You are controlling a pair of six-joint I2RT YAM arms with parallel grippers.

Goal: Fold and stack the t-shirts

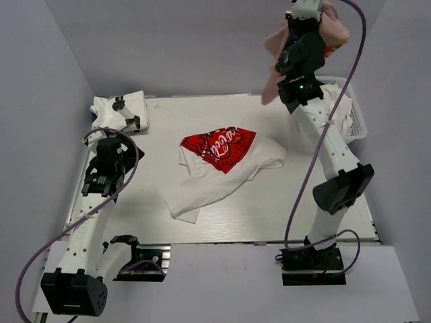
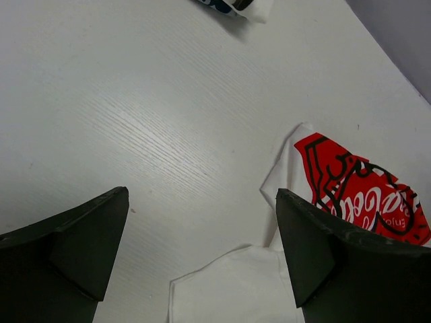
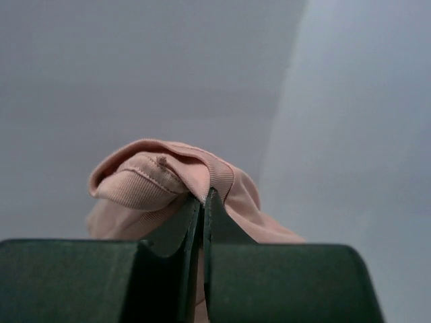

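Observation:
A white t-shirt with red Coca-Cola print [image 1: 222, 161] lies crumpled at the middle of the table; it also shows in the left wrist view [image 2: 350, 195]. My right gripper [image 1: 303, 13] is raised high at the back right and shut on a dusty pink t-shirt [image 1: 273, 74], whose collar is pinched between the fingers [image 3: 168, 178]. My left gripper [image 1: 101, 178] is open and empty, well above the table left of the Coca-Cola shirt [image 2: 202, 269]. A folded white t-shirt [image 1: 120, 111] lies at the back left corner.
A white lattice basket [image 1: 353, 111] with white cloth in it stands at the back right, behind my right arm. Grey walls enclose the table on three sides. The table edge [image 1: 222, 241] runs along the near side.

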